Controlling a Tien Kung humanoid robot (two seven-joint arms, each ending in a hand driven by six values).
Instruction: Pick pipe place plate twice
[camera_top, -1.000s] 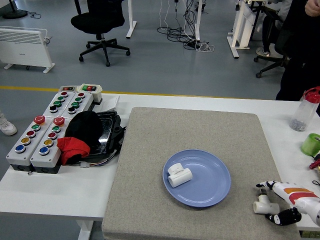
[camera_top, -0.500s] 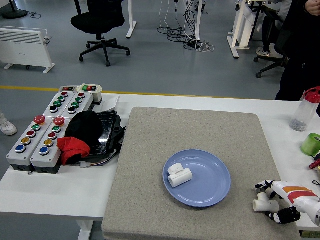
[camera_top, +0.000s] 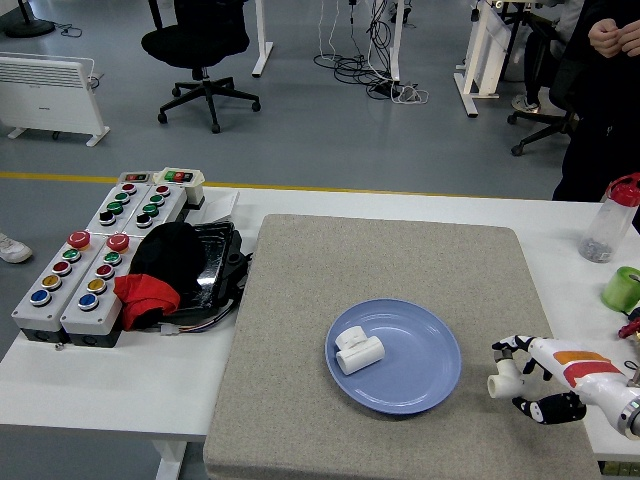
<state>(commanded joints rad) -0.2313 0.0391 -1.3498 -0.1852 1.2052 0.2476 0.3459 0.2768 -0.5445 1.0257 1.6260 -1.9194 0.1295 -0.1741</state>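
A blue plate (camera_top: 420, 385) sits on the grey mat (camera_top: 380, 270) right of centre. One white pipe fitting (camera_top: 358, 351) lies in the plate's left part. My right hand (camera_top: 528, 382) comes in from the lower right and is shut on a second white pipe fitting (camera_top: 505, 378). It holds the fitting just above the mat, a little to the right of the plate's rim. The left arm is out of view.
Several grey button boxes (camera_top: 95, 265) and a black tray with black and red cloth (camera_top: 175, 270) stand at the left. A clear bottle with a red cap (camera_top: 610, 220) and a green cup (camera_top: 624, 288) stand at the right edge. A person in dark clothes (camera_top: 600, 90) stands at the top right.
My right hand has closed on the second fitting, lifted it and carried it left and up toward the plate. The person's hands have come into view at the top right.
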